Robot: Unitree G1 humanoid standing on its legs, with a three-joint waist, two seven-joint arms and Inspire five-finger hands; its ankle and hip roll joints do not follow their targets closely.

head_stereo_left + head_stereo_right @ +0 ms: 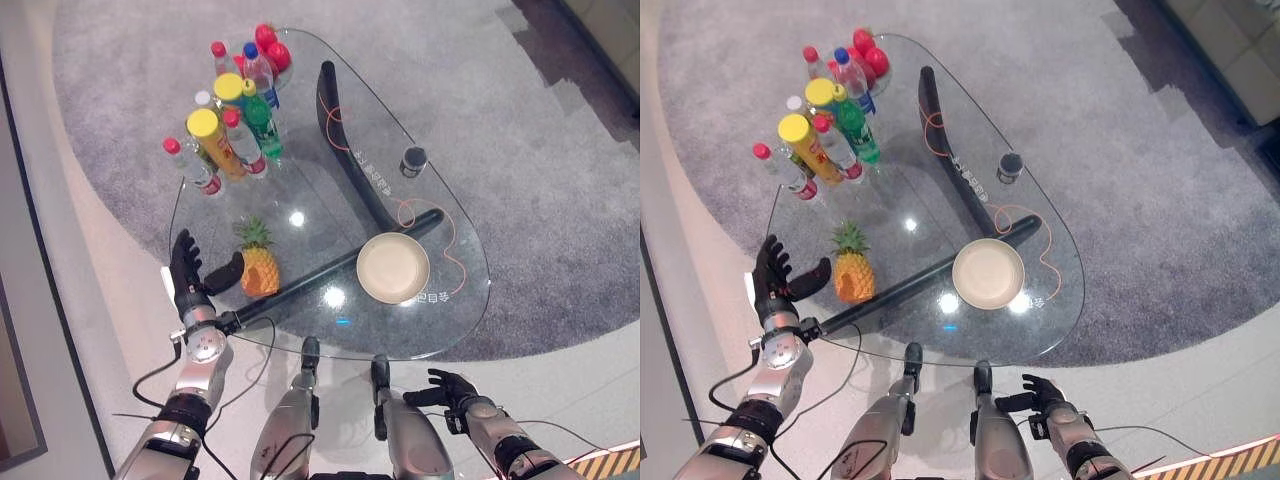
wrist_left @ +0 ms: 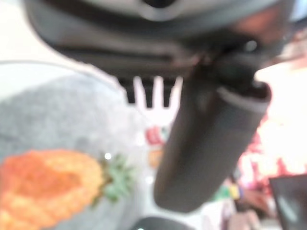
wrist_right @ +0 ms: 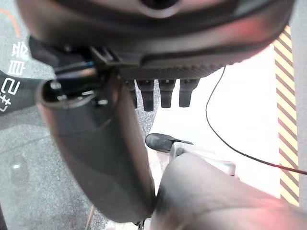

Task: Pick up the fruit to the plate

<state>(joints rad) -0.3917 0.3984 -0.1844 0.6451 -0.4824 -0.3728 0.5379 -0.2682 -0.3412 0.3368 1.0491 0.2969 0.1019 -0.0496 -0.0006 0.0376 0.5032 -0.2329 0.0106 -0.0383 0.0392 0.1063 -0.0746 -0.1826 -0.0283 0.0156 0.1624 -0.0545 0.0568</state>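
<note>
Left hand (image 1: 190,272) is hovering wide open just beside the pineapple (image 1: 258,262), thumb reaching toward it, nothing held. Pineapple is lying on its side near the bench's (image 1: 460,240) left edge; plate (image 1: 393,268) is lying empty near the front edge. Best grasp: wrap the body low, avoid the crown. Right hand (image 1: 452,386) is idling below the front edge, fingers relaxed.
</note>
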